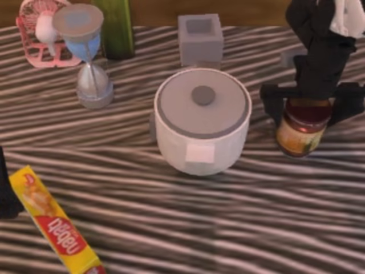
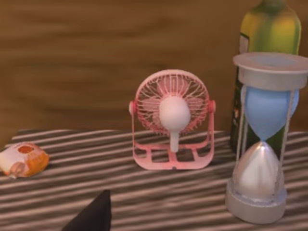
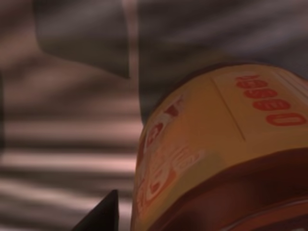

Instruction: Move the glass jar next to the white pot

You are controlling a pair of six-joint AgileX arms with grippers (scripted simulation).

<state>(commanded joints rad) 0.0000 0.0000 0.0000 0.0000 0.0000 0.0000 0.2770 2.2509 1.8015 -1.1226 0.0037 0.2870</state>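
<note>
The glass jar [image 1: 301, 130], with amber contents, a pale label and a dark red lid, stands to the right of the white pot [image 1: 202, 123], a small gap between them. The pot has a grey lid, a grey knob and a white square handle. My right gripper [image 1: 311, 103] hangs over the jar, open, one dark finger on each side of the lid. In the right wrist view the jar [image 3: 216, 149] fills most of the right half of the frame, and one fingertip [image 3: 103, 214] stands clear of its side. My left gripper [image 1: 4, 191] is parked at the table's left edge, open and holding nothing.
A grey square box [image 1: 199, 39] stands behind the pot. At the back left are a blue-and-grey hourglass [image 1: 88, 63], a tall green bottle [image 1: 117, 28] and a pink fan [image 1: 40, 34]. A yellow snack packet [image 1: 54, 225] lies at the front left.
</note>
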